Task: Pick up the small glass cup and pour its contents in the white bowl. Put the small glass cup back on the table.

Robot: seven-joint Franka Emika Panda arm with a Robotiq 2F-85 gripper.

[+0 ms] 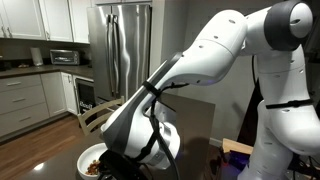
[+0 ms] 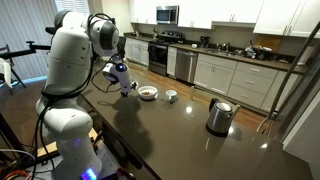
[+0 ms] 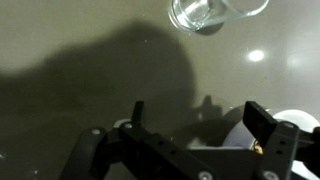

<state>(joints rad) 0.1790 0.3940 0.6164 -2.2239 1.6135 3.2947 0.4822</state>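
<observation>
we find wide bare table (image 2: 160,135) between the kettle (image 2: 220,116) and the small glass cup (image 2: 171,96). the cup stands near the white bowl (image 2: 147,92), leaving only a narrow gap. in the wrist view, bare surface lies before the cup.

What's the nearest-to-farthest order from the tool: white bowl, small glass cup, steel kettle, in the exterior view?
From the tool, in an exterior view:
1. white bowl, beside it
2. small glass cup, beyond the bowl
3. steel kettle, far down the table
</observation>
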